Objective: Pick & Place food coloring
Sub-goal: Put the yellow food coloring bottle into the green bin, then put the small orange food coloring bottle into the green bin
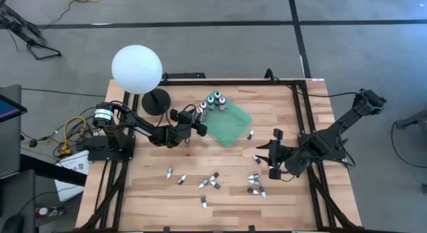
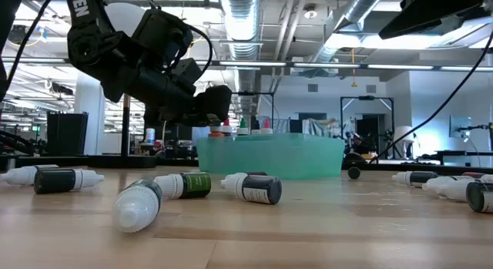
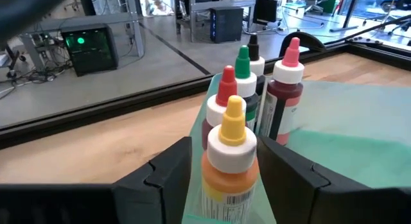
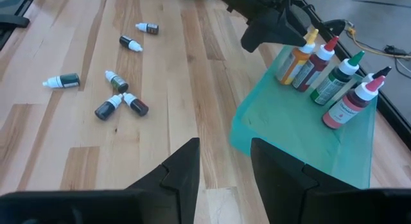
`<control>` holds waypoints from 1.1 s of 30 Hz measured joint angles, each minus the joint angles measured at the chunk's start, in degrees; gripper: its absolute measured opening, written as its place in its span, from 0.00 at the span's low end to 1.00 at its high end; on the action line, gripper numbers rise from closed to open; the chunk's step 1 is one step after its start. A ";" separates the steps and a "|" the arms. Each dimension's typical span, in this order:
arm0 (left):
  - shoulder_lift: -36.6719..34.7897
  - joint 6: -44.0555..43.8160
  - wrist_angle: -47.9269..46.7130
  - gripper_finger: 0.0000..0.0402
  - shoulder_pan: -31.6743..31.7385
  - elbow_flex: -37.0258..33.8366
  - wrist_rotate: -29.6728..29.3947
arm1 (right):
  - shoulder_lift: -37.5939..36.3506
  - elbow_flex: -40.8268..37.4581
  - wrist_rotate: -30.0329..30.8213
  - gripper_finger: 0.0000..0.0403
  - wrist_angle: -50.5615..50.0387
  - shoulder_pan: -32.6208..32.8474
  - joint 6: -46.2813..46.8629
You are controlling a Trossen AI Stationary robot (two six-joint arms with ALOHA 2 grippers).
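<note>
Several larger bottles stand upright in the far left corner of the green tray [image 1: 230,126]. The nearest one is orange with a yellow cap [image 3: 229,161]. Behind it stand bottles with red [image 3: 226,89], green [image 3: 243,63], black and pink [image 3: 287,73] caps. My left gripper [image 3: 225,147] is open at that corner [image 1: 199,124], one finger on either side of the orange bottle. My right gripper [image 1: 272,153] is open and empty above the table right of the tray. Several tiny bottles [image 1: 207,181] lie on their sides on the near half of the table. My left gripper comes level from the table's left, and its fingers [image 3: 168,176] stand on either side of the orange bottle's body [image 3: 225,185]. The bottle stands upright in the tray. I cannot tell whether a finger touches it.
A white globe lamp [image 1: 137,68] on a black base [image 1: 157,101] stands at the far left, close behind my left arm. More tiny bottles [image 1: 255,183] lie near my right gripper and beside the tray's right edge [image 1: 250,134]. Black frame rails run along the table's sides.
</note>
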 joint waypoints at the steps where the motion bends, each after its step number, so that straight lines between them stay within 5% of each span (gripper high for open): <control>1: 0.00 0.00 0.02 0.43 0.00 0.00 -0.01 | 0.00 -0.01 0.00 0.33 0.01 0.00 0.00; 16: -0.22 2.02 0.06 0.43 -0.20 1.44 -3.58 | 0.00 0.00 -0.02 0.33 -0.03 0.00 -0.02; 27: -2.29 5.02 0.40 0.43 -3.60 1.46 -14.59 | 0.00 0.00 -0.02 0.33 -0.64 0.02 -0.02; 33: -7.05 13.68 3.43 0.43 -7.08 1.57 -21.78 | 0.00 0.00 -0.02 0.33 -1.04 0.02 -0.02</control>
